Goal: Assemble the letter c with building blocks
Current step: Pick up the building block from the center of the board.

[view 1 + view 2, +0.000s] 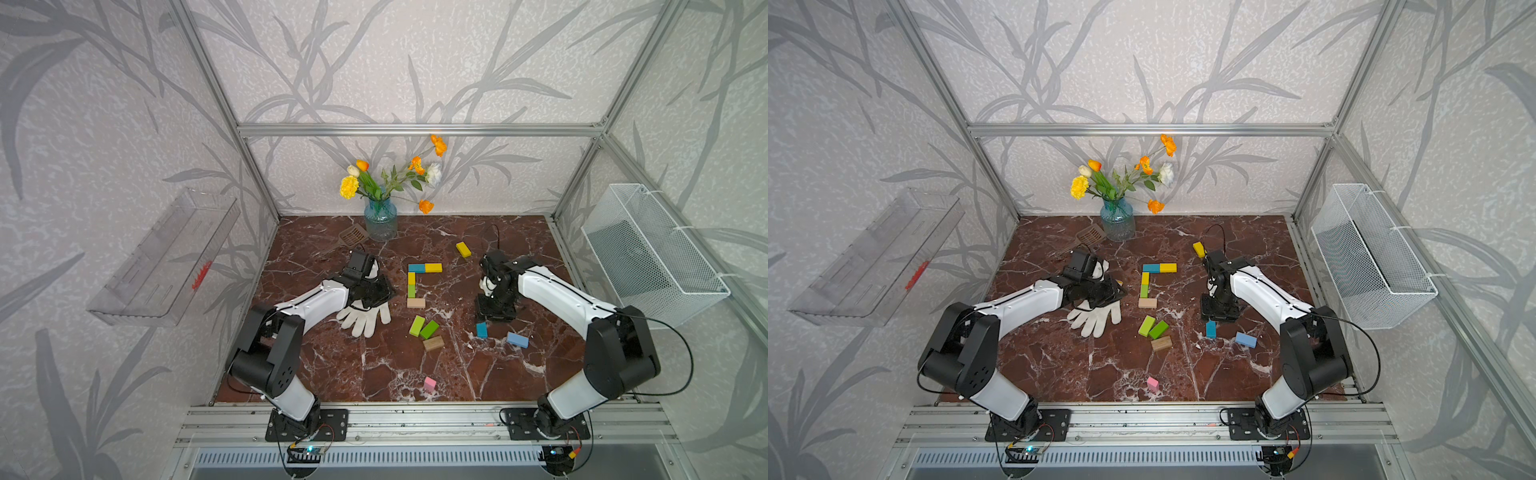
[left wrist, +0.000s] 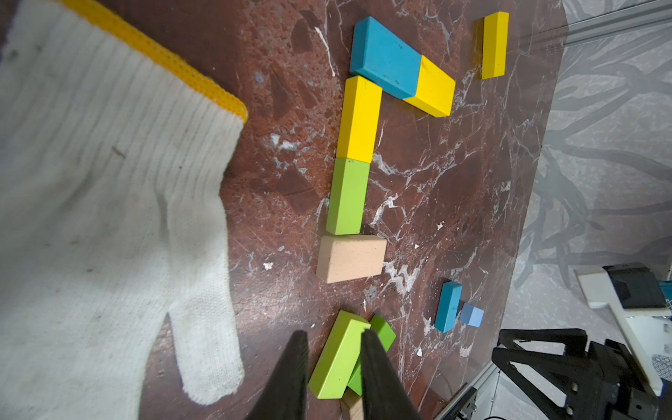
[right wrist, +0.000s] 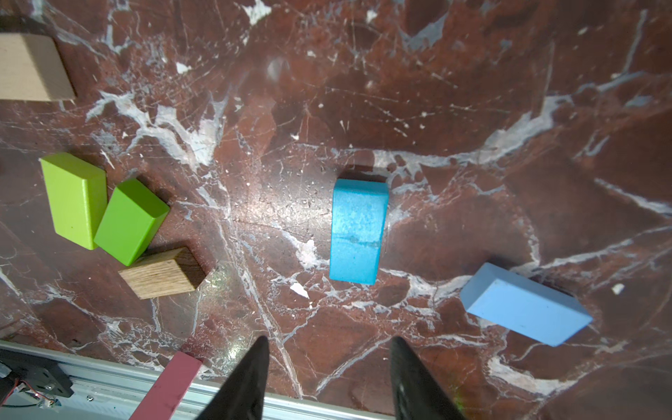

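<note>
from both top views i cannot see the fingers of either arm. the left gripper [image 2: 332,331] sits under its own black wrist above the white glove [image 1: 365,318], covering the cuff end. the right gripper [image 3: 329,340] points straight down, its body hiding the jaws.

the wrist cameras settle it. the left jaws stand a little apart with nothing between them. through the gap i see a lime block [image 2: 338,360]. one finger crosses a darker green block [image 2: 383,331] and hides nearly all of a brown wood block [image 2: 352,409], which the frame edge also cuts. the right jaws stand wider apart, empty, over the bare table [image 3: 472,91], with a teal block [image 3: 358,232] just ahead of the tips. there the frame edge cuts off a pink block [image 3: 167,389] and a pale wood block [image 3: 31,67].

the building blocks: mid-table, a blue block [image 1: 416,268] and a yellow block [image 1: 433,267] lie end to end. from the blue end a second yellow block [image 1: 411,278], a green block [image 1: 411,291] and the pale wood one run in a line toward the arm bases. the lime, darker green and brown wood ones cluster nearer the bases. a light blue block [image 1: 517,340] lies near the teal one, and a lone yellow block [image 1: 463,249] sits further back.

a red mark [image 1: 201,275] on the clear tray [image 1: 166,266] on the wall is too small to read.
</note>
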Robot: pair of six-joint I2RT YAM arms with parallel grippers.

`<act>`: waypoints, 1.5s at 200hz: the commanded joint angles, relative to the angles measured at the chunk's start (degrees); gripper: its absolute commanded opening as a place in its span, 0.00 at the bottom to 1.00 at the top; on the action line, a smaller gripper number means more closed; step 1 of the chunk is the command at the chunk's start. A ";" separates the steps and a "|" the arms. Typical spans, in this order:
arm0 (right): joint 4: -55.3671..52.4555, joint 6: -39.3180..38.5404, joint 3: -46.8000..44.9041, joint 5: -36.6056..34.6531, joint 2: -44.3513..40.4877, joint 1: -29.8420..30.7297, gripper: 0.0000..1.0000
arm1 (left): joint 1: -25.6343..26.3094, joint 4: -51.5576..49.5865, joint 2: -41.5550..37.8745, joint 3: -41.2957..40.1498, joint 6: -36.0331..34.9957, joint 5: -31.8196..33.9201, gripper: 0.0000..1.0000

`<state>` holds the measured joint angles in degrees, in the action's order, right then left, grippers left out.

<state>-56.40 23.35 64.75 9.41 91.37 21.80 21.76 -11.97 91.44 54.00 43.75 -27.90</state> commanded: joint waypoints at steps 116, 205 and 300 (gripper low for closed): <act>7.43 0.12 -4.14 -2.53 6.10 0.08 0.50 | 2.85 10.75 -16.26 -12.51 2.20 5.71 0.35; 10.55 -2.87 -5.30 -3.96 10.49 0.08 0.31 | 2.71 10.42 -15.61 -12.67 3.10 6.72 0.35; 7.51 -24.29 4.44 -2.65 10.94 1.25 0.08 | 2.66 11.81 -13.78 -12.42 3.71 5.31 0.35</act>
<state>-46.76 8.10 65.52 6.15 101.01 22.28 24.43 -1.56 77.06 41.76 47.16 -22.17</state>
